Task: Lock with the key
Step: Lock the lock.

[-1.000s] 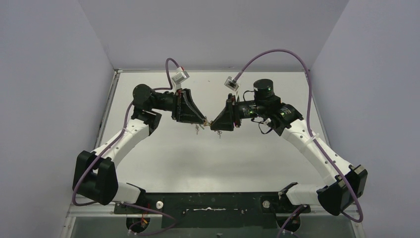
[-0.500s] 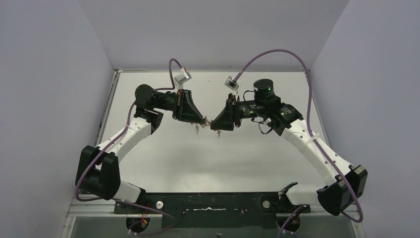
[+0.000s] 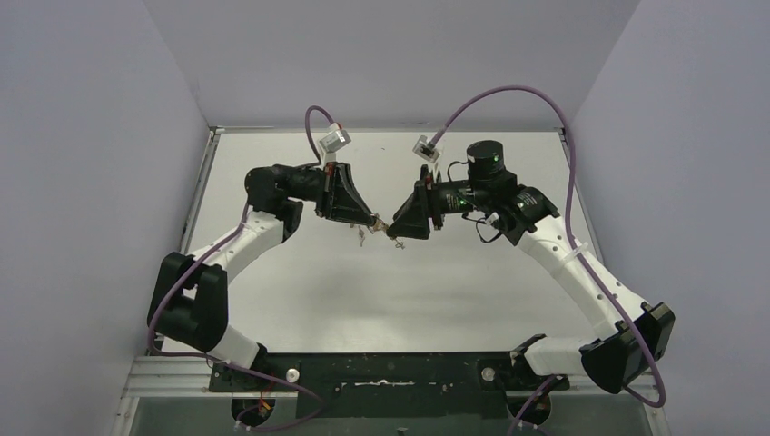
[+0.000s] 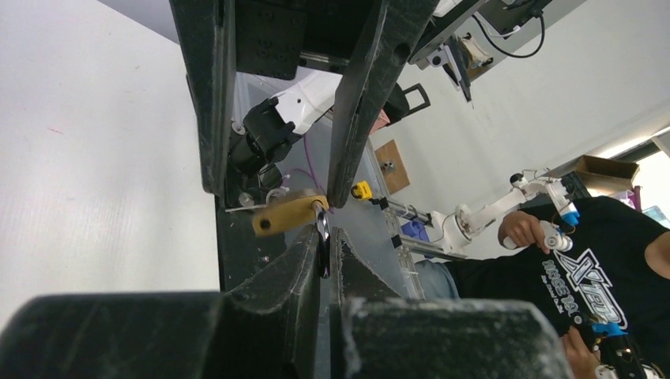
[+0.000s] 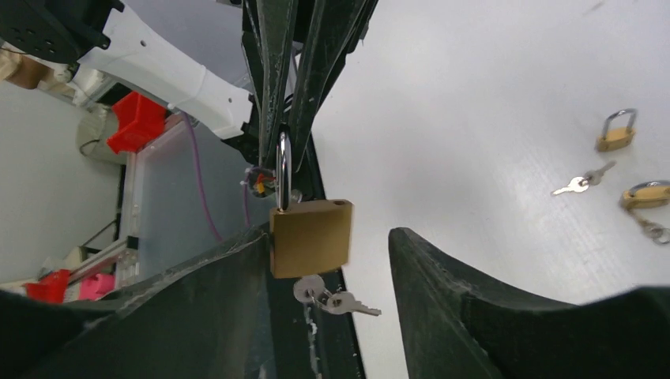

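Observation:
A brass padlock hangs in the air between the two grippers, above the middle of the table. My left gripper is shut on its steel shackle; the brass body sticks out past the fingertips. A key sits in the bottom of the lock, with a second key dangling from its ring. My right gripper is open, its fingers either side of the lock body, the left finger close against it. In the top view the two grippers meet at the padlock.
Two more small brass padlocks and a loose key lie on the white table below. In the top view small items lie under the grippers. Purple cables arch over both arms.
The left arm's elbow and lower links have swung right and its wrist has turned, while its gripper stays on the shackle. The right arm has barely moved.

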`<state>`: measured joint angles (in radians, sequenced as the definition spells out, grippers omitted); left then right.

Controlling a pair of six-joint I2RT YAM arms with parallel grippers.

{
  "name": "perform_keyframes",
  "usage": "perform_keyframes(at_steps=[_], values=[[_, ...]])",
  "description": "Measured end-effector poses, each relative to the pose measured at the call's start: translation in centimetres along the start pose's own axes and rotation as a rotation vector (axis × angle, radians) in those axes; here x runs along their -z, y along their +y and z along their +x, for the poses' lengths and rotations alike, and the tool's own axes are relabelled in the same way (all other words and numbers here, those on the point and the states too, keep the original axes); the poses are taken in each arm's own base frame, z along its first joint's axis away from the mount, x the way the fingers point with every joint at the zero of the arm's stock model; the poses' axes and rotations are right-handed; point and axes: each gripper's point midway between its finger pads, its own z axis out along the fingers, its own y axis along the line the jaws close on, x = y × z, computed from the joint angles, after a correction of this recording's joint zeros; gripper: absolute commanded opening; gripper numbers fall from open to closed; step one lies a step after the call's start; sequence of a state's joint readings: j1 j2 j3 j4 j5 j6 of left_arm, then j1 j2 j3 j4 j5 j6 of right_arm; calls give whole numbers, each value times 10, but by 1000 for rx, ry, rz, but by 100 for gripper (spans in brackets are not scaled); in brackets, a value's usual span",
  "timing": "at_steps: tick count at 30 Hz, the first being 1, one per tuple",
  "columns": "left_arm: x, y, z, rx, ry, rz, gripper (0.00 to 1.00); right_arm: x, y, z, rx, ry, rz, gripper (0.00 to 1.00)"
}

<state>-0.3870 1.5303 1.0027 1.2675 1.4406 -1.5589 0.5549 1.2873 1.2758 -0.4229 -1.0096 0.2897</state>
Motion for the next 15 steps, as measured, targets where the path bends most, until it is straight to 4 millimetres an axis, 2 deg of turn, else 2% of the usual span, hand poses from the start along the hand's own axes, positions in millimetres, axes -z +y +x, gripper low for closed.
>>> perform_keyframes(at_steps=[3,6,8,11,15], values=[[3,-2,-3,-3,-15,-3,0,6,0,-13,31,-16,23,70],[9,-4,-14,-6,-60,-23,0,19,-4,-37,91,-74,67,73],[14,-8,-25,-26,-107,-45,0,30,-9,-51,125,-127,99,79],[18,-21,-44,-87,-196,-100,0,42,-10,-71,178,-230,123,84],[19,-53,-68,-232,-344,-212,0,45,1,-91,239,-374,70,84]])
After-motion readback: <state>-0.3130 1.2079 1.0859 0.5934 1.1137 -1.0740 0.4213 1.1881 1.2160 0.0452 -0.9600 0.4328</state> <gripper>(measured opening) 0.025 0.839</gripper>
